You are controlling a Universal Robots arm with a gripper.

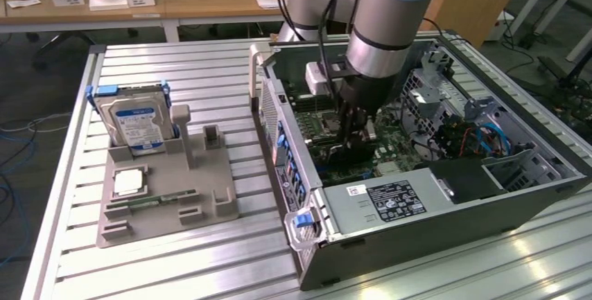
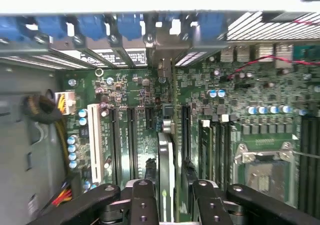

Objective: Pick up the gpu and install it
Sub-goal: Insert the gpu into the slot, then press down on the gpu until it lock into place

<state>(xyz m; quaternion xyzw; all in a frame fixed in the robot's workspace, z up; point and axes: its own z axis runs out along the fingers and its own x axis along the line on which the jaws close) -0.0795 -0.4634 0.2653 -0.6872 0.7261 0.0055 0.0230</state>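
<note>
Exterior view. One robot arm reaches down into one open computer case lying on its side on a slatted aluminium table. The gripper stands low over the motherboard, near the middle of the case; from here its fingers cannot be told apart. One power supply with a black label occupies the case's near corner. To the exterior view's left, one grey fixture tray carries one hard drive upright in a blue frame, one square processor and one green memory stick.

Wrist view. Two dark fingers pinch the gpu, seen edge-on as a thin card standing upright between them over the expansion slots, its far end pointing toward the rear bracket openings. One white slot lies beside the black slots. One processor socket sits apart from the card.
</note>
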